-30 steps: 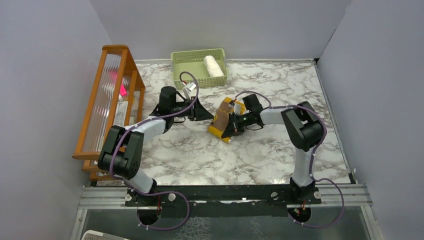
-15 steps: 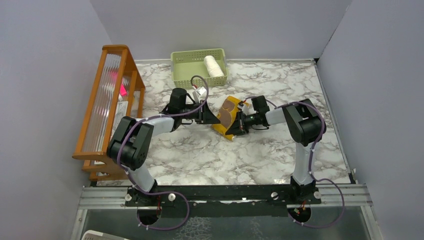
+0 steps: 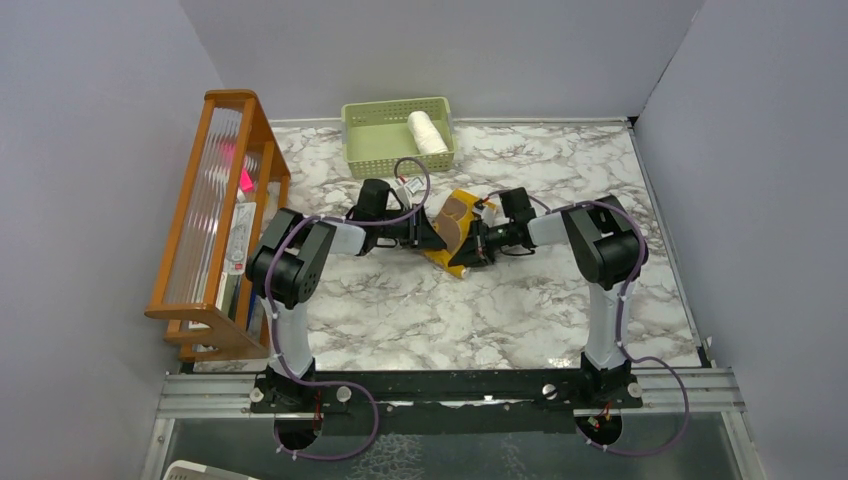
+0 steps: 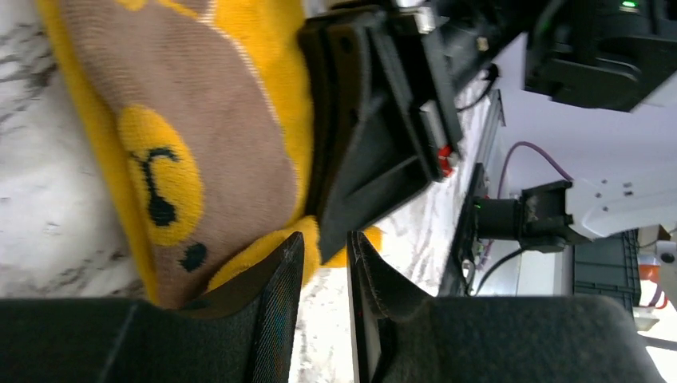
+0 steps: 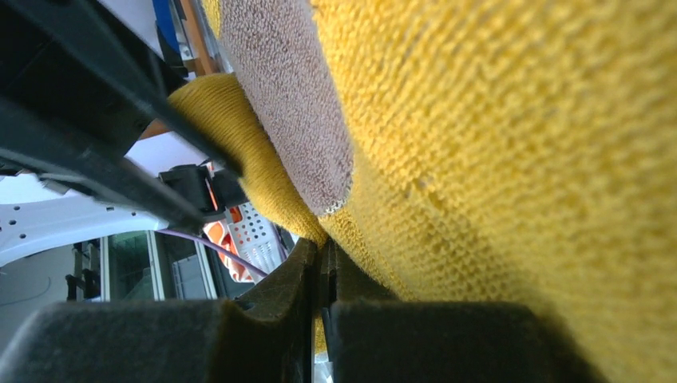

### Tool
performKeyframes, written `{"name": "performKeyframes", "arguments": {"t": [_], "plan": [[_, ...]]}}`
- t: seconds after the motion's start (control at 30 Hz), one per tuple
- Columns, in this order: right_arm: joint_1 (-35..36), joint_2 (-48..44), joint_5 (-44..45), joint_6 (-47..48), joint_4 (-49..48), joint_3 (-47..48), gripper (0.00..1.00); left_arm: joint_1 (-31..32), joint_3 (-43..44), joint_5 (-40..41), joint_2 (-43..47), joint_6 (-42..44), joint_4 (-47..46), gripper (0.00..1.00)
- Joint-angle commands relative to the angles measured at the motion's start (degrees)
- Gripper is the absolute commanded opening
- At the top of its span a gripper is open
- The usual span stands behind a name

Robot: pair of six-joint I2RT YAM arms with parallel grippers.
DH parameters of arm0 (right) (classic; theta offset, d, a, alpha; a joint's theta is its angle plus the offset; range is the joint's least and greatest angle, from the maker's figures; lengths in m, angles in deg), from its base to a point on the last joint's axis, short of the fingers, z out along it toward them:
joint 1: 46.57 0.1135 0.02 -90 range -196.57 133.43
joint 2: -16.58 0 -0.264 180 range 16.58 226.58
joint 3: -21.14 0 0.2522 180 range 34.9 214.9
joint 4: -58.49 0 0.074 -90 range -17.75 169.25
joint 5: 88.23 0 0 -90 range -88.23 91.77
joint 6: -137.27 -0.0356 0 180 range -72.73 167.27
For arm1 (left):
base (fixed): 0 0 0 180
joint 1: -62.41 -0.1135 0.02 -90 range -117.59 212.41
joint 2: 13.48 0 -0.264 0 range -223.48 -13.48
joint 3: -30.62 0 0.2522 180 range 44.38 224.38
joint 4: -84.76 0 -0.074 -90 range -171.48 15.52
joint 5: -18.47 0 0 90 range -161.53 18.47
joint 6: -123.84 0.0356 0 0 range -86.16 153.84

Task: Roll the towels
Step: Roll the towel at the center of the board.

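Observation:
The mustard-yellow towel (image 3: 455, 222), with a brown patch, is bunched on the marble table between both grippers. It fills the left part of the left wrist view (image 4: 199, 120) and much of the right wrist view (image 5: 519, 159). My right gripper (image 3: 471, 244) is shut on the towel's lower edge, with yellow cloth pinched between its tips (image 5: 322, 247). My left gripper (image 3: 431, 235) is at the towel's left side. Its jaws (image 4: 326, 239) stand a narrow gap apart at the towel's edge, with bare marble showing between them. The cream-white towel (image 3: 427, 132) lies rolled in the green basket.
The pale green basket (image 3: 372, 140) stands at the back centre. A wooden rack (image 3: 215, 215) stands along the left wall. Grey walls enclose the table on the left, back and right. The two grippers' fingers nearly meet at the towel.
My left arm has reached right until its gripper is at the towel, and its jaws have narrowed. The right gripper has shifted the towel slightly back.

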Motion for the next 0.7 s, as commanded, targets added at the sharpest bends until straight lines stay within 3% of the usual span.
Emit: {"name": "performKeyframes", "arguments": {"t": [0.0,0.2,0.23,0.43,0.53,0.67], "plan": [[-0.2,1.4,7.6,0.7,4.9,0.5,0.01,0.4,1.2,5.1,-3.5,0.8,-2.1,0.28],[-0.2,-1.2,12.2,2.6,6.6,1.0,0.02,0.4,-1.3,11.7,-5.1,2.2,-2.1,0.27],[-0.2,-1.8,12.5,3.0,6.4,0.9,0.08,0.4,-1.7,12.8,-5.3,2.2,-2.1,0.27],[-0.1,-8.6,16.6,7.9,5.2,0.1,0.75,1.0,-3.2,17.0,-6.5,2.9,-2.1,0.27],[-0.1,-14.1,21.0,13.3,2.8,-0.2,0.90,1.0,-3.3,16.6,-7.6,3.1,-2.0,0.27],[2.4,-24.8,29.7,22.7,-4.3,-4.8,0.93,1.1,-3.6,16.5,-8.1,3.3,-2.1,0.27]]}}
